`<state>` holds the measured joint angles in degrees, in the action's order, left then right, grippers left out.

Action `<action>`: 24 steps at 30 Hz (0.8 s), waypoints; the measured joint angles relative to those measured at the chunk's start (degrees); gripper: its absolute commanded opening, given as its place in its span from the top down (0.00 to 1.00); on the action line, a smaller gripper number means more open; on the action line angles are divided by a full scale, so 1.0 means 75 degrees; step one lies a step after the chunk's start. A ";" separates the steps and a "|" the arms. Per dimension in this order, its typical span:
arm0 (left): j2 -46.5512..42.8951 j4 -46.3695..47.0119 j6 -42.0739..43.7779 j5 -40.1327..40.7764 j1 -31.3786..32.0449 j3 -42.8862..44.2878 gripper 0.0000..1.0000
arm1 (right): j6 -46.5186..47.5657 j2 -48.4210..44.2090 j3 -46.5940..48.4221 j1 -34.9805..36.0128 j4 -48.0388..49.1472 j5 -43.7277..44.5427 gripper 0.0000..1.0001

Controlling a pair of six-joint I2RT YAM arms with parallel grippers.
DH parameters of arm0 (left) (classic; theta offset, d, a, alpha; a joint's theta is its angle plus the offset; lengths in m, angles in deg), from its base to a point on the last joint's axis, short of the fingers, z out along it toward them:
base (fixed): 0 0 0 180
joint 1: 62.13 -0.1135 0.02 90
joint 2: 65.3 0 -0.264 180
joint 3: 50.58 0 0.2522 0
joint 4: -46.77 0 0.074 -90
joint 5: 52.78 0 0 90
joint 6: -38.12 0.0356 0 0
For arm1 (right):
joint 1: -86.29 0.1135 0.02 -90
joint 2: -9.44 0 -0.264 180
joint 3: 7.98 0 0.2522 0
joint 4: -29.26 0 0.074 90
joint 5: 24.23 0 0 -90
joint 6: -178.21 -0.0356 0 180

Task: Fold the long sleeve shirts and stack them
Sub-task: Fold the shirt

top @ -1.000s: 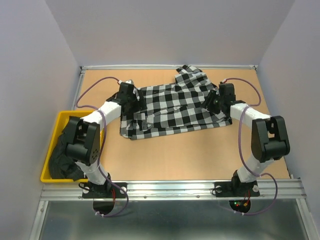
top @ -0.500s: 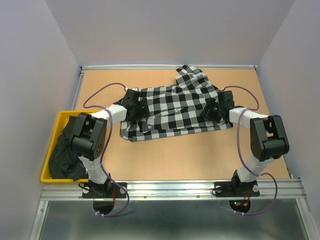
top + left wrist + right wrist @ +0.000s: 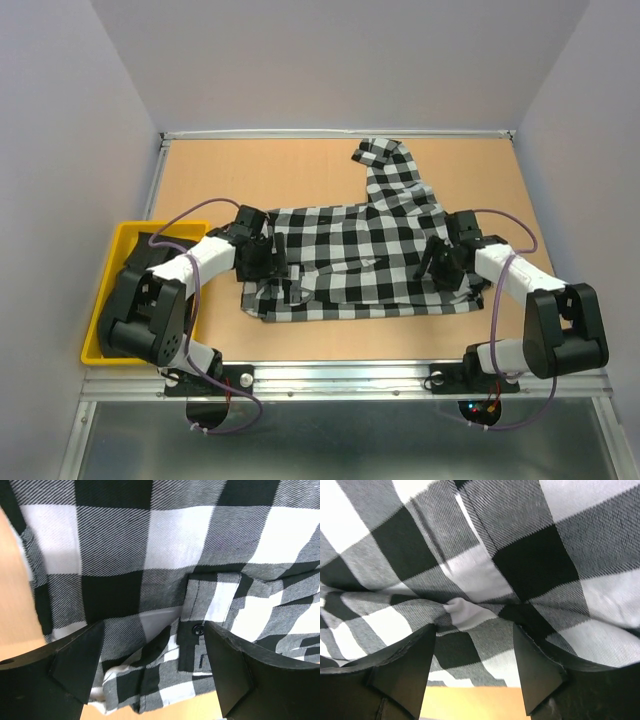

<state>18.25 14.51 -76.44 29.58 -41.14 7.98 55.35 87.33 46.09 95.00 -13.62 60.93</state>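
Top external, checked shirt: spread flat across the middle of the worktop, black-and-white squares facing up, near hem close to the front edge.
Top external, sleeve: one arm of the shirt runs away toward the far edge and bends over at its end.
Top external, left gripper: low over the shirt's left side, fingers apart, nothing pinched that I can see from here.
Top external, right gripper: low over the shirt's right side, about level with the other one.
Top external, yellow bin: sits off the left side of the worktop, largely hidden behind the left arm (its contents can't be made out).
Left wrist, left gripper: spread wide and released, both fingers just above the checked shirt.
Left wrist, button: a dark one on a folded strip of cloth between the fingers, nearer the right one.
Left wrist, worktop: bare wood shows beyond the cloth's left edge.
Right wrist, right gripper: fingers parted, gripping nothing, with a small pucker of the checked shirt in front of the gap.
Right wrist, worktop: a strip of wood shows between the fingers, below the cloth's edge.
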 measured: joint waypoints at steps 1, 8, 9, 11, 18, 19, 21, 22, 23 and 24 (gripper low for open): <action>-0.0044 -0.0157 0.0020 -0.0038 0.0000 0.0006 0.08 | 0.0000 -0.0052 0.0000 0.0000 -0.0198 0.0012 0.31; -0.0047 -0.0828 -0.0073 0.0265 -0.0571 0.1113 0.10 | 0.0277 -0.0134 0.0947 0.0000 -0.1343 0.0452 0.29; 0.0061 -0.0833 -0.0143 0.0341 -0.0766 0.1434 0.11 | 0.0356 -0.0079 0.1303 0.0000 -0.1390 0.0574 0.29; 0.0428 -0.0667 -0.0300 0.0536 -0.1058 0.2119 0.14 | 0.0525 0.0073 0.1944 0.0000 -0.1358 0.0755 0.29; 0.2209 -0.0472 -0.1029 0.1157 -0.1317 0.4007 0.30 | 0.0962 0.0219 0.2652 0.0000 -0.1253 0.1035 0.27; 0.2582 -0.0487 -0.1169 0.1233 -0.1311 0.4351 0.32 | 0.1000 0.0219 0.2652 0.0000 -0.1262 0.1058 0.26; 0.3010 -0.0507 -0.1396 0.1288 -0.1306 0.4730 0.32 | 0.1107 0.0219 0.2652 0.0000 -0.1256 0.1119 0.26; 0.3244 -0.0565 -0.1553 0.1309 -0.1297 0.4931 0.32 | 0.1157 0.0219 0.2652 0.0000 -0.1259 0.1145 0.26; 0.3360 -0.0597 -0.1641 0.1320 -0.1288 0.5033 0.32 | 0.1215 0.0219 0.2652 0.0000 -0.1256 0.1186 0.26; 0.3523 -0.0679 -0.1830 0.1346 -0.1241 0.5161 0.33 | 0.1247 0.0216 0.2652 0.0000 -0.1256 0.1204 0.25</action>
<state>44.67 9.42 -90.17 39.68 -50.45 46.69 64.71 88.94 65.98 95.00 -23.04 69.96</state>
